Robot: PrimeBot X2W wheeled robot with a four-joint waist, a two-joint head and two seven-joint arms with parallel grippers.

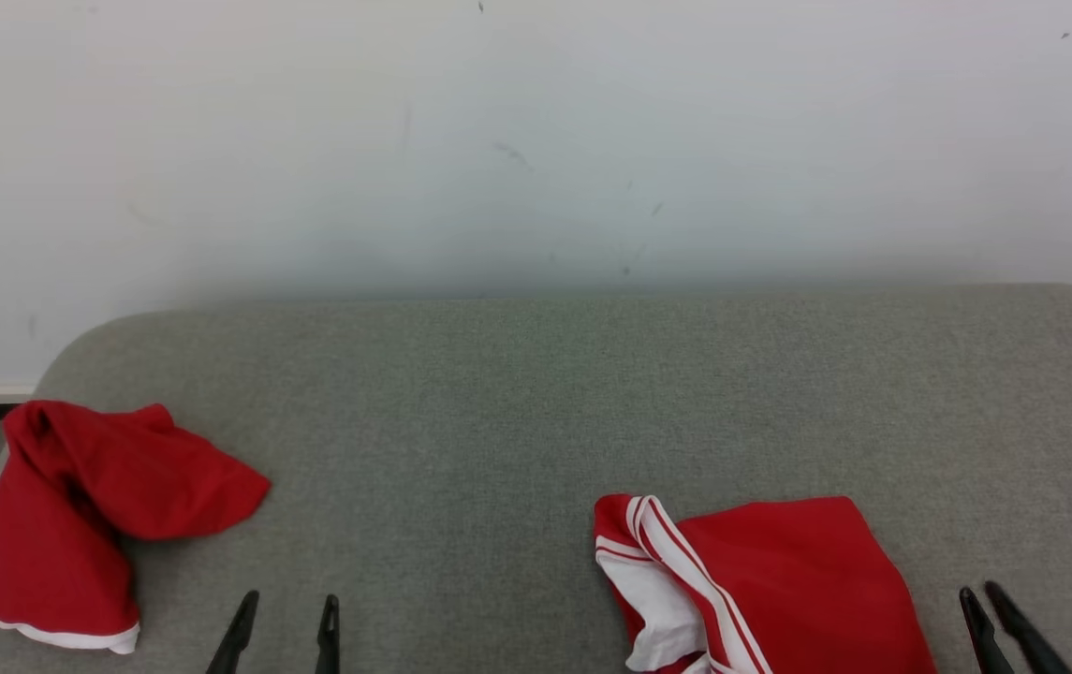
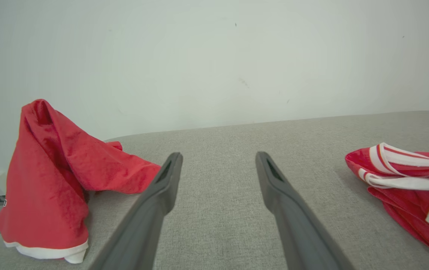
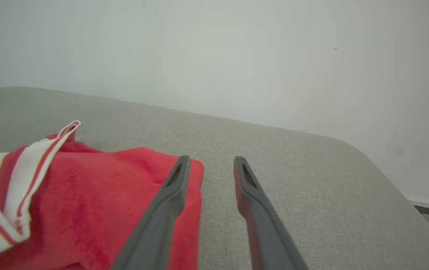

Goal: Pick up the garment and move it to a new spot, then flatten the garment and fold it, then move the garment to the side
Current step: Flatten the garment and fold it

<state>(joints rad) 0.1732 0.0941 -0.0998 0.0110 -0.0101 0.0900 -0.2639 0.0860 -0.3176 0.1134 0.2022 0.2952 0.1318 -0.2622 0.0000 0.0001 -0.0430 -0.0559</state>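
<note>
Head view is showing the striped red garment (image 1: 779, 580) lying crumpled at the grey table's (image 1: 536, 393) near right edge, with the right gripper (image 1: 978, 590) just beside it. Right wrist view is revealing its fingers standing apart, empty. Left wrist view is showing the left gripper (image 2: 218, 153) gaping wide and another red garment (image 2: 49, 180) heaping at the table's left edge.

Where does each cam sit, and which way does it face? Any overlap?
Head: high on the robot, looking forward and down at the table and wall; left gripper lower left, right gripper lower right.
Left wrist: on the left arm, low, facing the wall along its open fingers; left garment on its left.
Right wrist: on the right arm, low, along its fingers, beside the right garment, facing the wall.
Shared: all three show the right garment, table and wall.
</note>
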